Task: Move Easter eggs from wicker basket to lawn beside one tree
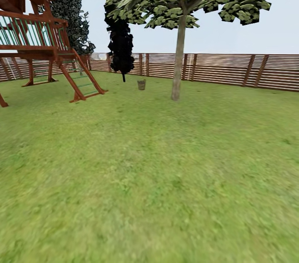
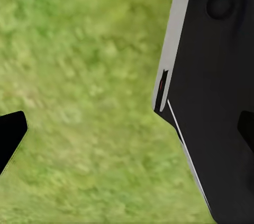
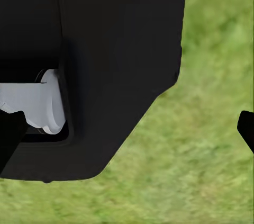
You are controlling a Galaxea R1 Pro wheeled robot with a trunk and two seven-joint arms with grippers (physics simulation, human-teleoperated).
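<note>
Left tool (image 2: 129, 128) tips wide apart over lawn (image 2: 90, 75); right tool unclear; no writing.

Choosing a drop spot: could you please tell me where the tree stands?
In the head view the tree rises right of centre, near the fence, with a small bucket to its left.

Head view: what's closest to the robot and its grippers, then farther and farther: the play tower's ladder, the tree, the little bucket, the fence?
1. The ladder, on the left, and the tree, right of middle. Their feet meet the lawn at about the same depth, so it is too close to call.
2. The bucket, in the middle, a bit farther back.
3. The fence, along the very back.
</note>
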